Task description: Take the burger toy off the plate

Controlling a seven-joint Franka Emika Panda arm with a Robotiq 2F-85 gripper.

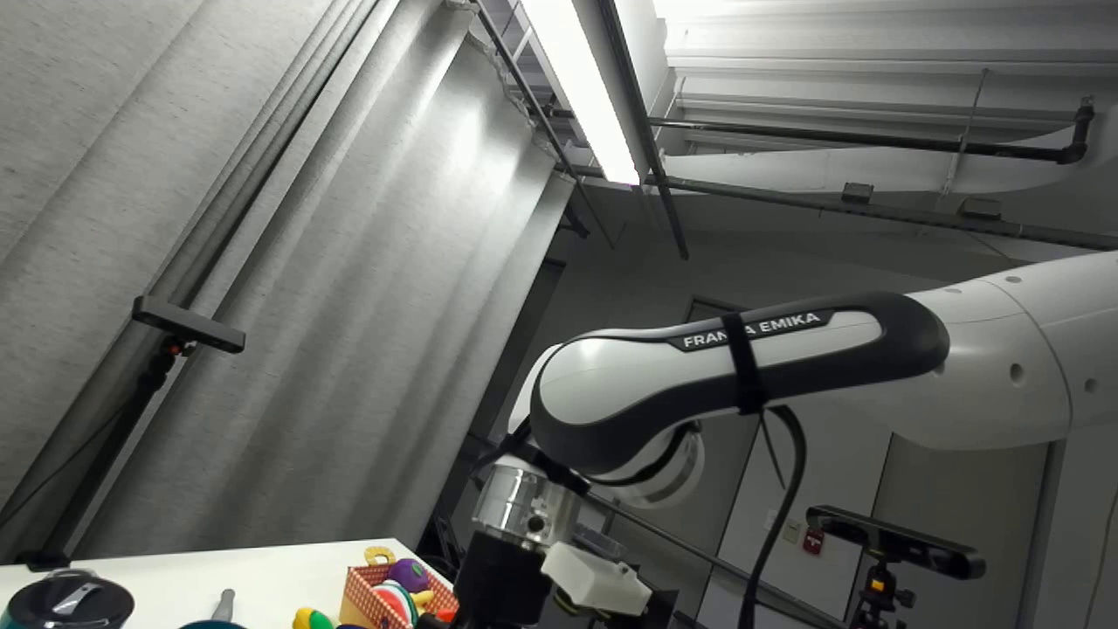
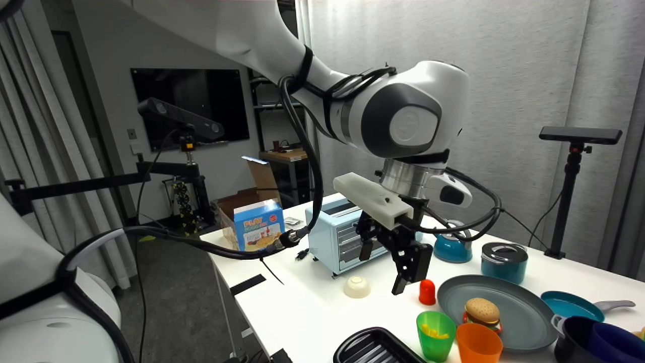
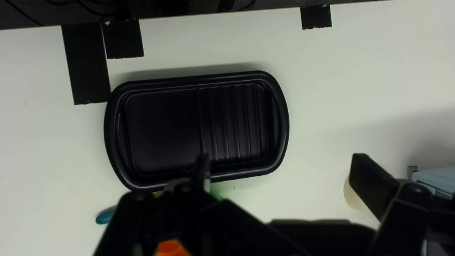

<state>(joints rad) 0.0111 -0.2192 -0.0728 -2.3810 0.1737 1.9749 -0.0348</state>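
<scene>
Jaws spread wide, the gripper (image 2: pixel 382 272) hangs empty above the white table (image 2: pixel 312 315)! The toy burger (image 2: pixel 482 310) sits on the gray plate (image 2: pixel 526 318), clear of those jaws.

in an exterior view the orange cup (image 2: pixel 478 345), cropped below, hides part of the plate (image 2: pixel 521 307).

The robot arm (image 1: pixel 812 345) reads "FRAN…A EMIKA", partly covered; the blue box (image 2: pixel 256 227) reads "PLAY".

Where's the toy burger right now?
In an exterior view, the burger is at lower right, on the left part of the gray plate, just behind the orange cup.
</scene>
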